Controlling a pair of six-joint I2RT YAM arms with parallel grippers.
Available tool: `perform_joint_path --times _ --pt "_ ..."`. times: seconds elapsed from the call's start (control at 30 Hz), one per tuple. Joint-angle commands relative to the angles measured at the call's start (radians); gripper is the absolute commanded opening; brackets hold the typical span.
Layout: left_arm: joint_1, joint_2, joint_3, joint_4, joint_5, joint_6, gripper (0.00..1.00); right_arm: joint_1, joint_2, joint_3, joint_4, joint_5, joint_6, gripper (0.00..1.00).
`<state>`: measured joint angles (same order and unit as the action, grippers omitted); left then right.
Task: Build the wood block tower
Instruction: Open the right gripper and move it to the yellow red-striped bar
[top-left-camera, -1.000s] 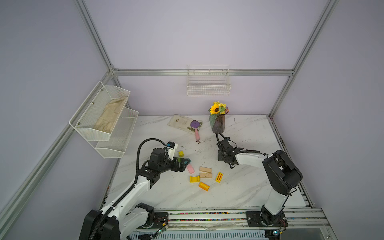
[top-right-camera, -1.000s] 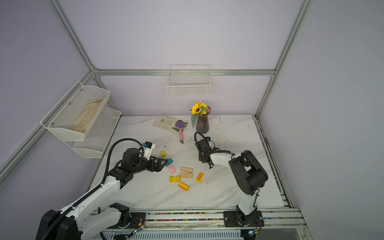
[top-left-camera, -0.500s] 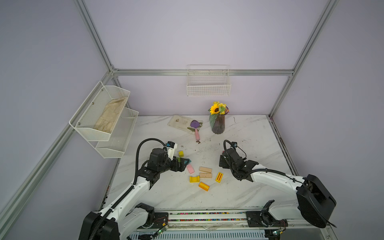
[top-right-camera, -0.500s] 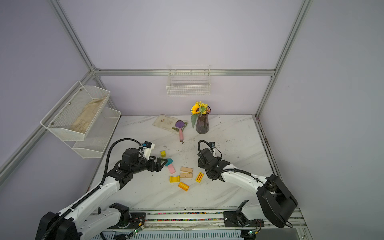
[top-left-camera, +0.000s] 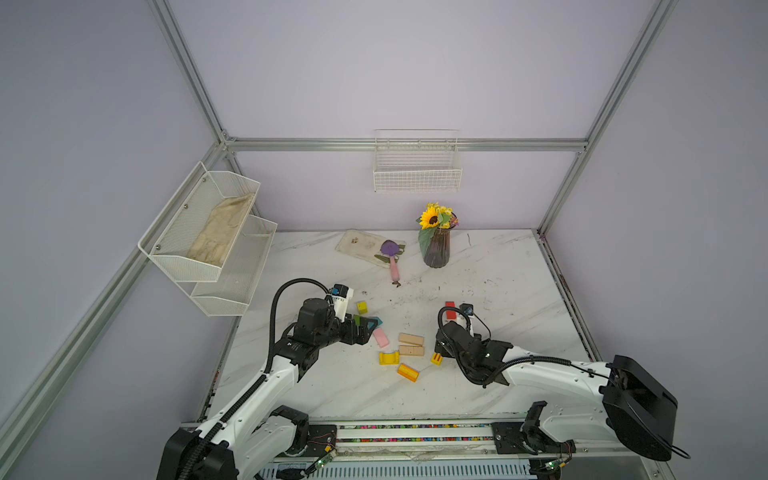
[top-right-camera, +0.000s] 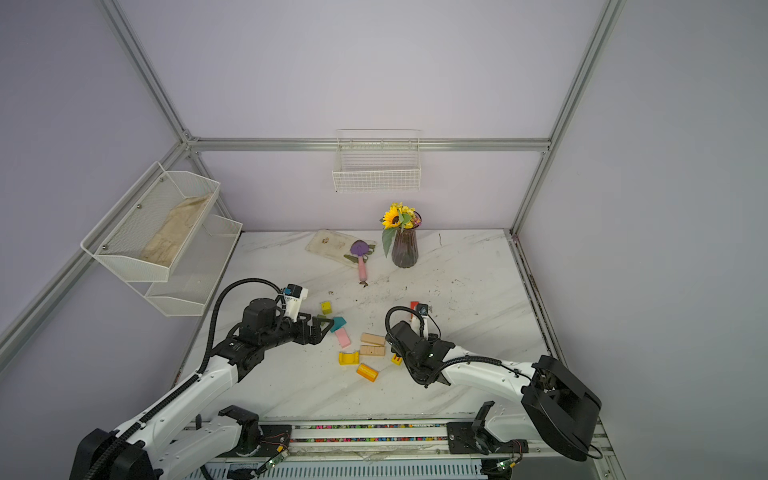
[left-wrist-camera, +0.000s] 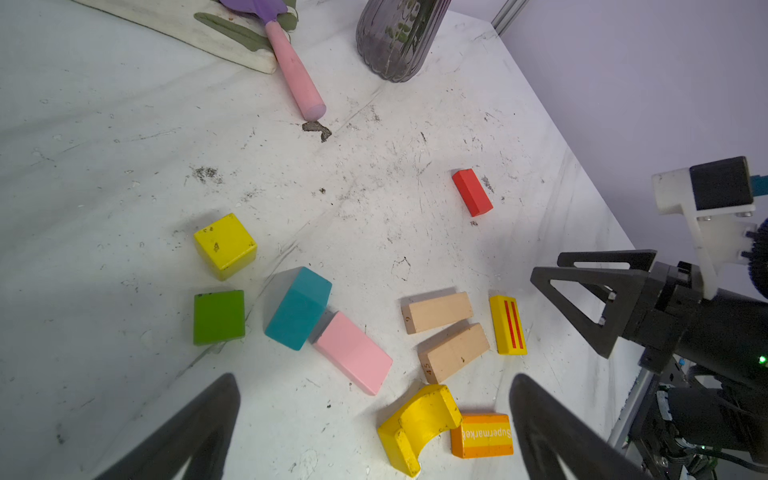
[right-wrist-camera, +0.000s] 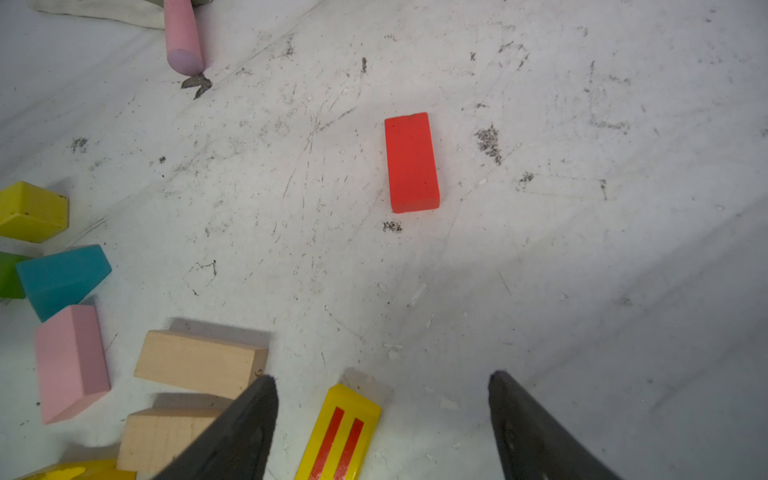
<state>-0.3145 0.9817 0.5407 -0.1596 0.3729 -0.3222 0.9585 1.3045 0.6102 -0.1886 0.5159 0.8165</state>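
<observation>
- In both top views we see the wood blocks (top-left-camera: 380, 338) lying singly on the marble table (top-left-camera: 498, 291), bunched near-centre. The red block (top-left-camera: 450, 309) sits apart, farther and to the right.
- Left gripper (top-left-camera: 365, 328) is spread wide and empty at the cluster's left edge, by the teal block (top-left-camera: 375, 321).
- Right gripper (top-left-camera: 441, 352) is just right of the striped yellow block (top-left-camera: 436, 358). From above its wrist covers the fingers, so we cannot tell its spread here.
- Far side: vase (top-left-camera: 435, 249), and a scoop (top-left-camera: 392, 255) on a board (top-left-camera: 357, 245).
- Left wrist view shows the green block (left-wrist-camera: 218, 316), which is mostly hidden from above, near the yellow cube (left-wrist-camera: 224, 245).
- It also shows the teal block against the pink block (left-wrist-camera: 353, 353), the tan bars (left-wrist-camera: 438, 311) side by side, and the yellow arch (left-wrist-camera: 419, 419) just beside the orange block (left-wrist-camera: 482, 434), whose print is readable only here.
- Right wrist view settles it: the right gripper's jaws are wide and hold nothing. The striped yellow block lies between the fingers (right-wrist-camera: 249, 419), touching neither. The red block lies flat, well beyond.
</observation>
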Motion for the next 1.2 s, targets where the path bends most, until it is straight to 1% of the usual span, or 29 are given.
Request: perform_joint_path --times 0.0,0.13,0.3,0.4,0.47,0.53,0.7,0.77,0.87,1.03,1.17 --pt "-0.001 -0.018 -0.038 0.02 0.018 -0.007 1.0 0.047 0.032 0.014 -0.068 0.072 0.082 0.82" --pt "0.0 -0.02 -0.039 0.014 0.002 -0.01 1.0 0.111 0.064 0.022 -0.063 0.101 0.122 0.82" --pt "-0.001 -0.006 -0.032 0.012 -0.003 -0.01 1.0 0.174 0.181 0.071 -0.105 0.143 0.16 0.82" --pt "0.0 -0.008 -0.033 0.009 -0.008 -0.01 1.0 0.187 0.227 0.084 -0.113 0.157 0.18 0.81" --pt "0.0 -0.009 -0.033 0.006 -0.016 -0.011 1.0 0.188 0.24 0.097 -0.125 0.161 0.181 0.77" --pt "-0.001 -0.003 -0.032 0.006 -0.019 -0.012 1.0 0.189 0.247 0.105 -0.131 0.17 0.178 0.7" --pt "0.0 0.009 -0.027 0.007 -0.012 -0.01 1.0 0.189 0.277 0.082 -0.082 0.167 0.177 0.52" --pt "0.0 0.009 -0.028 0.007 -0.015 -0.011 1.0 0.189 0.289 0.097 -0.091 0.161 0.176 0.47" --pt "0.0 0.015 -0.026 0.006 -0.018 -0.011 1.0 0.189 0.309 0.12 -0.101 0.164 0.167 0.46" --pt "-0.001 0.013 -0.026 0.007 -0.012 -0.011 1.0 0.188 0.352 0.105 -0.061 0.156 0.177 0.46" --pt "0.0 0.012 -0.027 0.006 -0.018 -0.013 1.0 0.189 0.367 0.132 -0.087 0.162 0.175 0.46"
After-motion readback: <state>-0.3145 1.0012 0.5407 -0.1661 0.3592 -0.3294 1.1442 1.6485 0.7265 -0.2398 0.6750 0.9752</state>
